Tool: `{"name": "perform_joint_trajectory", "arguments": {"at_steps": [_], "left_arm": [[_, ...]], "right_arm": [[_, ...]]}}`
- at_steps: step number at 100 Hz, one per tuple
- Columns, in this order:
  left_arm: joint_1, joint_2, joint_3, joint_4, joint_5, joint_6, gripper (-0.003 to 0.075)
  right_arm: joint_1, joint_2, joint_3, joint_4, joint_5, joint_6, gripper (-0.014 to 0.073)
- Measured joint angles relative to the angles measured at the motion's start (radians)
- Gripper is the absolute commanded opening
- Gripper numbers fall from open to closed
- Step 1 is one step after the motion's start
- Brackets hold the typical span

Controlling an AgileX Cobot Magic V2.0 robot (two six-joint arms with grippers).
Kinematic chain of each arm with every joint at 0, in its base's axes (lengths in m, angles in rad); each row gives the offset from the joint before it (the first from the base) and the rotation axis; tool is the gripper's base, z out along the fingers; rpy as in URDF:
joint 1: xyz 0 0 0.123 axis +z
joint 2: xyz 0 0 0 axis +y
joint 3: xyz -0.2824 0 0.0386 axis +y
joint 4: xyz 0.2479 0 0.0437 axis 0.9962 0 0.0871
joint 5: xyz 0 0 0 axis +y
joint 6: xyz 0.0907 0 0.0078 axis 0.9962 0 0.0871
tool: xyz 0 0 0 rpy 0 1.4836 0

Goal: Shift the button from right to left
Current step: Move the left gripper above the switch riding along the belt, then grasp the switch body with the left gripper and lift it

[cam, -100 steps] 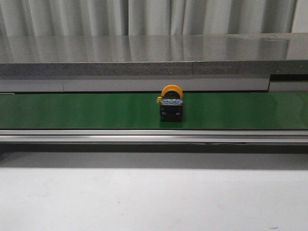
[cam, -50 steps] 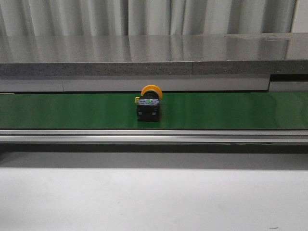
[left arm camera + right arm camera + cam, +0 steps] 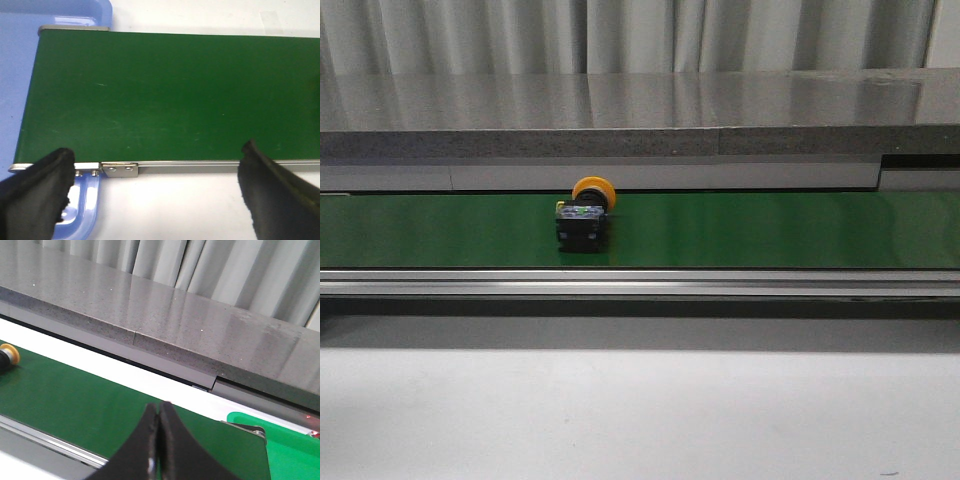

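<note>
**Orange-capped button on belt, left of frame centre; neither end effector holding anything**

Green conveyor belt [image 3: 770, 230] runs across the middle of the front view, with a grey stone-look ledge [image 3: 640, 143] behind it and the pale desk [image 3: 640, 410] in front. The button [image 3: 583, 213] sits on the belt, a little left of centre in that frame, orange cap turned toward the back ledge, black body nearer the camera. Its cap also shows at the far left edge of the right wrist view.

Left end effector [image 3: 150, 195]: fingers spread wide, nothing between them, poised over the belt's end, where a blue tray [image 3: 30, 60] lies beneath. Button's dark edge just in that view, at the right edge.

Right end effector [image 3: 159, 450]: fingers pressed together, nothing gripped.

Handling judgement:
- Hard plastic, rigid, probably light; no crush risk at normal grip force.
- Round cap is smooth and curved, likely to slip or roll out of flat pads.
- Black cubic body offers flat, parallel faces: best hold is across two opposite sides of the body, below the cap.
- Cap-heavy shape may tip if nudged off-centre.
</note>
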Motion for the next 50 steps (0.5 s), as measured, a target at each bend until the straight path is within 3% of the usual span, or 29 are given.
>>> {"name": "perform_joint_trajectory", "arguments": {"at_steps": [18, 50], "left_arm": [[-0.02, 0.005, -0.012, -0.021, 0.008, 0.0, 0.0677], [-0.169, 0.151, -0.168, -0.045, 0.016, 0.0, 0.0677]], "right_arm": [[0.0, 0.0, 0.0, 0.0, 0.0, 0.0, -0.0067], [0.0, 0.0, 0.0, 0.0, 0.0, 0.0, -0.0067]]}}
